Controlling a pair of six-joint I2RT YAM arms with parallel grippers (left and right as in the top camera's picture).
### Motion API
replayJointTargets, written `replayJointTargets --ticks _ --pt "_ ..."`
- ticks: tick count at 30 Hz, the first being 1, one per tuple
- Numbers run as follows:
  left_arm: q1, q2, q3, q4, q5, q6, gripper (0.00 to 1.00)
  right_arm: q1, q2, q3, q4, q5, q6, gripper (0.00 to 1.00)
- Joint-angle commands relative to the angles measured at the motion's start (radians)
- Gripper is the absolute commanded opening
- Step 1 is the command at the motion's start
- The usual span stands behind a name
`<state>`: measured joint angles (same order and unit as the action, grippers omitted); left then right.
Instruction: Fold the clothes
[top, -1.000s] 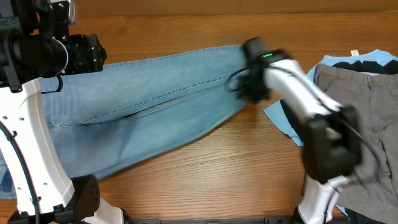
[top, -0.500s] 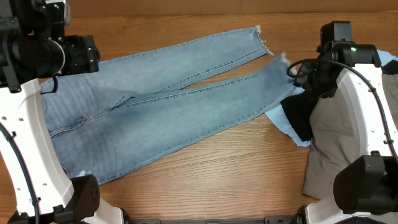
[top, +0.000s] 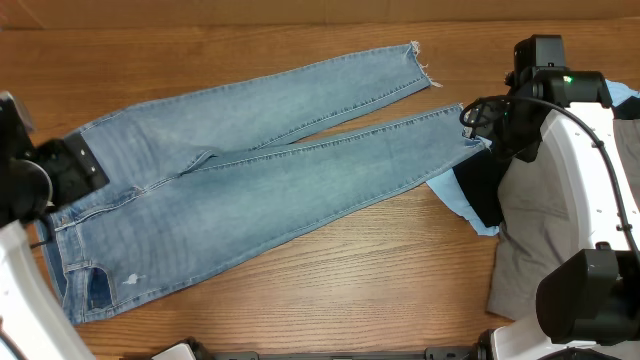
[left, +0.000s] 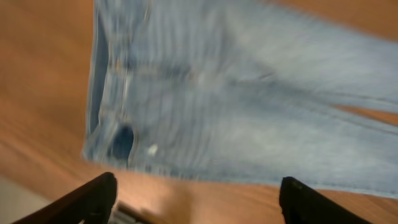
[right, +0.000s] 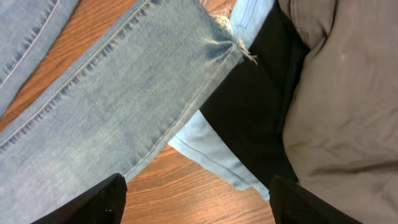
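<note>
A pair of light blue jeans (top: 260, 170) lies spread flat on the wooden table, waist at the left and both legs running to the right. My left gripper (top: 55, 180) hovers at the waistband; in the left wrist view it (left: 199, 199) is open and empty above the wood just off the jeans (left: 249, 106). My right gripper (top: 492, 128) hangs by the frayed hem (right: 227, 43) of the nearer leg. In the right wrist view it (right: 198, 202) is open with bare wood and the edge of a light blue garment between its fingers.
A heap of other clothes lies at the right: grey trousers (top: 545, 230), a black garment (top: 480, 195) and a light blue one (top: 455, 205) poking out from under it. The table's front strip (top: 380, 280) shows bare wood.
My right gripper carried the nearer leg out to the right, opened and let it drop flat. My left arm swung down to the left, uncovering the waistband.
</note>
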<state>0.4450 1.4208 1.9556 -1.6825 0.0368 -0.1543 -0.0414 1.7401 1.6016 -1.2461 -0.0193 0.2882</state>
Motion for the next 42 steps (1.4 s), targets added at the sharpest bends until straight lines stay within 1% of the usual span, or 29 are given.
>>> replayJointTargets --ticks 1,2,5,8,11,13,15,16,19,20,23,28,30,32,34,36,40,42 --pt "0.049 0.043 -0.204 0.035 -0.030 -0.075 0.80 0.000 0.004 -0.001 -0.002 -0.002 -0.001 0.77" --pt "0.064 0.043 -0.261 0.059 -0.031 -0.083 0.79 0.000 0.005 -0.008 -0.002 -0.002 -0.001 0.77" --pt "0.129 0.043 -0.426 0.145 -0.060 -0.118 0.79 0.000 0.005 -0.032 -0.001 -0.002 0.000 0.77" --pt "0.238 0.043 -0.581 0.239 -0.063 -0.156 0.80 0.000 0.007 -0.048 -0.001 -0.002 -0.001 0.77" --pt "0.369 0.043 -0.721 0.346 -0.045 -0.182 0.75 0.000 0.013 -0.051 0.000 -0.002 -0.001 0.77" --pt "0.457 0.043 -0.801 0.417 -0.014 -0.183 0.69 0.000 0.018 -0.051 0.000 -0.002 0.000 0.77" --pt "0.540 0.044 -0.871 0.479 0.013 -0.183 0.60 0.000 0.024 -0.051 0.001 -0.002 -0.001 0.77" --pt "0.578 0.045 -0.898 0.506 0.034 -0.182 0.58 0.000 0.029 -0.051 0.002 -0.002 -0.001 0.77" --pt "0.675 0.053 -0.963 0.600 0.070 -0.183 0.57 0.000 0.036 -0.051 0.002 -0.002 -0.001 0.77" --pt "0.697 0.058 -0.978 0.626 0.093 -0.182 0.57 0.000 0.039 -0.051 0.002 -0.001 -0.001 0.77" --pt "0.731 0.078 -1.013 0.702 0.097 -0.182 0.56 0.000 0.040 -0.051 0.007 -0.001 -0.001 0.77" --pt "0.726 0.121 -1.067 0.784 0.073 -0.183 0.57 0.000 0.041 -0.051 0.018 -0.001 0.000 0.77" --pt "0.726 0.140 -1.093 0.822 0.053 -0.183 0.60 0.000 0.041 -0.051 0.022 -0.001 0.000 0.76" --pt "0.727 0.161 -1.112 0.859 0.053 -0.183 0.59 0.000 0.041 -0.051 0.025 -0.001 0.000 0.76" --pt "0.727 0.185 -1.121 0.879 0.052 -0.183 0.51 0.000 0.041 -0.051 0.027 -0.001 0.000 0.77" --pt "0.727 0.206 -1.121 0.876 0.037 -0.184 0.38 0.000 0.041 -0.051 0.029 -0.001 0.000 0.76" --pt "0.727 0.227 -1.121 0.875 0.031 -0.194 0.25 0.000 0.041 -0.051 0.041 -0.001 0.000 0.76" --pt "0.728 0.227 -1.121 0.877 0.020 -0.204 0.14 0.000 0.041 -0.051 0.060 -0.001 0.000 0.76"
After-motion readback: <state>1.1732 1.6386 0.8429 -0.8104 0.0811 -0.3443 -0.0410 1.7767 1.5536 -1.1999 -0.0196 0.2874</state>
